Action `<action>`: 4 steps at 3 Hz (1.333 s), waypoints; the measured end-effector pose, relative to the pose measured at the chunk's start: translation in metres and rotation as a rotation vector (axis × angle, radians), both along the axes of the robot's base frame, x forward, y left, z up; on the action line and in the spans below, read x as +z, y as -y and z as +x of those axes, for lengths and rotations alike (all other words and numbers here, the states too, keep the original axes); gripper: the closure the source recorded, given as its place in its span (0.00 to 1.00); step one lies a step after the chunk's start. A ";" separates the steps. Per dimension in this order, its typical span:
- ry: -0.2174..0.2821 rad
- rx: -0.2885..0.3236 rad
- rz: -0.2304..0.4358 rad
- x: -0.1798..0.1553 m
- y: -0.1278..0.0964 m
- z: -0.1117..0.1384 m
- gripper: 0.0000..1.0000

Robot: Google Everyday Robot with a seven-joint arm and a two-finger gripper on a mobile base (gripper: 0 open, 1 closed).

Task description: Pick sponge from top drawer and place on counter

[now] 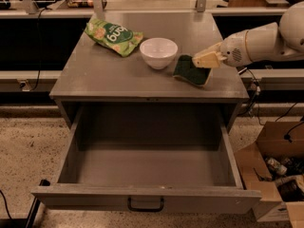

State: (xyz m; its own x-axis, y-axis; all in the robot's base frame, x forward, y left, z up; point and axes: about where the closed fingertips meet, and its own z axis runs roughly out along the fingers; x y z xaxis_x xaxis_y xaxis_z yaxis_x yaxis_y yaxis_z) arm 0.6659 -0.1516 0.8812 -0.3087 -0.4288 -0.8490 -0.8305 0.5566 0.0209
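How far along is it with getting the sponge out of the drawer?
Nearly finished, by the look of it. Done: the top drawer stands open and looks empty, and the sponge is on the counter beside the white bowl. In hand: the end effector is at the sponge's edge farthest from the bowl; whether it grips it, I cannot tell. Left: letting go if needed and drawing away.

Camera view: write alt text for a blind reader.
The sponge lies on the counter beside a white bowl, with the gripper at its far corner. A green snack bag sits farther back; the top drawer stands open.
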 end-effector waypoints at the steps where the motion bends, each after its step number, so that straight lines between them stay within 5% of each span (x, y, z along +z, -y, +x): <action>1: -0.038 -0.032 0.002 -0.009 0.020 0.002 1.00; 4: -0.044 -0.018 0.003 -0.013 0.011 0.003 0.35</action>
State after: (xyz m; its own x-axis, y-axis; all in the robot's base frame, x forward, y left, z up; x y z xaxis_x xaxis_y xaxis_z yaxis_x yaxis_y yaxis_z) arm 0.6688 -0.1626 0.8684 -0.3531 -0.4204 -0.8358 -0.8189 0.5709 0.0588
